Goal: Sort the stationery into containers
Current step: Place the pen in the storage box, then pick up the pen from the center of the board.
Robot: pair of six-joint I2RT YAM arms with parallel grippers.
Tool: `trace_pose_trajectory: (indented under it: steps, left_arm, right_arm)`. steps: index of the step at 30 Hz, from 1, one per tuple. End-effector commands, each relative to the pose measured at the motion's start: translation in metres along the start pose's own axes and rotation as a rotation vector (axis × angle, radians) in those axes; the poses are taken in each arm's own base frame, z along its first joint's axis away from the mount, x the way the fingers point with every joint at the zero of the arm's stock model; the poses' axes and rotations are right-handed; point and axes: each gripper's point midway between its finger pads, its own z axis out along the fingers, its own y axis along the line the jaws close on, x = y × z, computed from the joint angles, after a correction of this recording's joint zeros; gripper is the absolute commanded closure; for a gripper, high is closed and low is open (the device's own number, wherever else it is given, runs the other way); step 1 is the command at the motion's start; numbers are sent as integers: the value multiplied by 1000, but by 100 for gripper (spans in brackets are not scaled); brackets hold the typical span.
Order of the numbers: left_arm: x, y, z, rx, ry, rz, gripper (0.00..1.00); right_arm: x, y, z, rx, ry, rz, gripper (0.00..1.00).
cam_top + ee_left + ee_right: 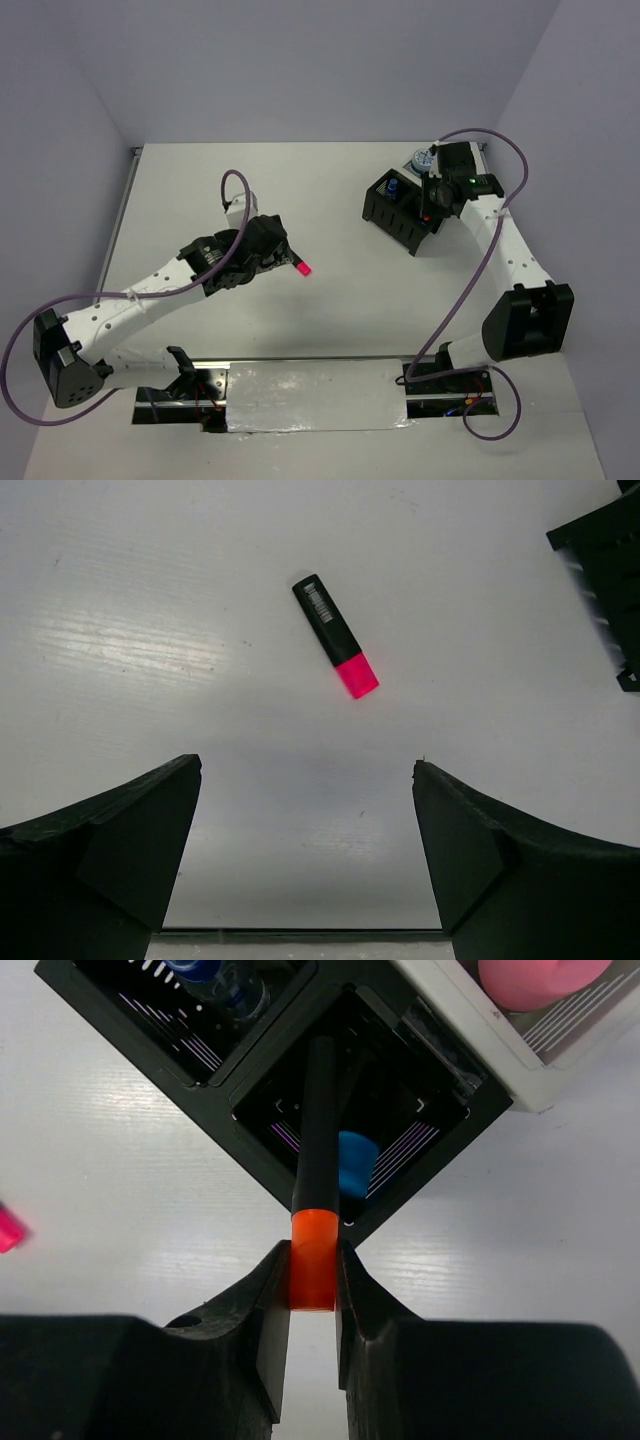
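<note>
The right wrist view showed the right gripper point(313, 1280) clamped on the cap of one orange-capped highlighter point(318, 1110), its black barrel slanting into a compartment of the black organiser point(215, 1095) beside one blue-capped highlighter point(355, 1165). The left wrist view showed the left gripper point(306, 765) spread wide, with one pink-capped highlighter point(336, 636) lying flat on the table point(120, 600) beyond it.

Nothing legible anywhere right now. The pink-capped highlighter point(335, 637) carries a small white printed patch on its black barrel, near the end away from the cap. It looks striped, barcode-like, but the marks are too fine to read.
</note>
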Motion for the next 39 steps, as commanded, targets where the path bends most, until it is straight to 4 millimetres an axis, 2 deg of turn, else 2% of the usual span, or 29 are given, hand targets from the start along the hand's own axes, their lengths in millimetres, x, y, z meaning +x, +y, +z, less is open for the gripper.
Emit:
trace_pose_trajectory:
  steps: [1, 5, 6, 7, 9, 10, 11, 17, 19, 20, 21, 22, 23, 24, 25, 26, 28, 29, 30, 32, 39]
  left_arm:
    - [4, 0, 7, -4, 20, 43, 1]
    - [10, -1, 19, 8, 49, 38, 1]
    - [11, -2, 22, 11, 53, 36, 1]
    - [12, -3, 23, 13, 60, 35, 1]
    - [13, -4, 28, 7, 68, 42, 1]
    - [14, -4, 30, 4, 72, 45, 1]
    - [15, -5, 32, 3, 75, 45, 1]
    - [21, -10, 45, 9, 91, 34, 1]
    - [22, -12, 54, 0, 96, 15, 1]
    - [20, -16, 57, 1, 97, 4, 1]
    - [19, -17, 61, -6, 98, -10, 1]
    - [23, -15, 72, -40, 112, -37, 1]
    - [20, -18, 76, -47, 111, -57, 1]
    - [20, -19, 81, -62, 112, -73, 1]
    - [27, -14, 92, -118, 135, -102, 1]
    - [20, -21, 95, -124, 127, -127, 1]
    - [28, -19, 112, -192, 141, -155, 1]
    - [23, -21, 113, -217, 137, -166, 1]
    - [31, -18, 123, -256, 155, -161, 1]
    - [32, -17, 128, -310, 165, -205, 4]
    - [51, -2, 170, -426, 190, -261, 13]
  right_arm:
    - [-8, 1, 1, -25, 7, -28, 92]
    - [-3, -1, 14, -17, 50, -26, 83]
    - [-6, 0, 15, -18, 49, -27, 68]
    - [-4, -2, 18, -11, 68, -24, 60]
    - [-11, -1, 16, -13, 54, -22, 36]
    - [-18, -3, 13, -2, 33, -17, 7]
    - [-23, -3, 10, 1, 22, -14, 0]
    - [-41, 1, -14, -5, -55, 20, 0]
    - [-45, 17, -30, -46, -118, 1, 0]
    - [-37, 25, -30, -62, -116, -15, 0]
    - [-41, 43, -45, -106, -180, -38, 0]
    - [-29, 51, -44, -124, -172, -53, 0]
    - [-28, 58, -58, -146, -217, -60, 0]
    - [-26, 76, -64, -185, -248, -70, 0]
    - [-21, 82, -67, -201, -261, -77, 0]
    - [-11, 86, -70, -222, -269, -81, 0]
    - [4, 101, -71, -269, -262, -96, 0]
    - [6, 104, -77, -286, -277, -98, 0]
    - [10, 106, -78, -294, -280, -99, 0]
    - [20, 111, -81, -319, -278, -111, 0]
    - [34, 107, -91, -343, -308, -113, 0]
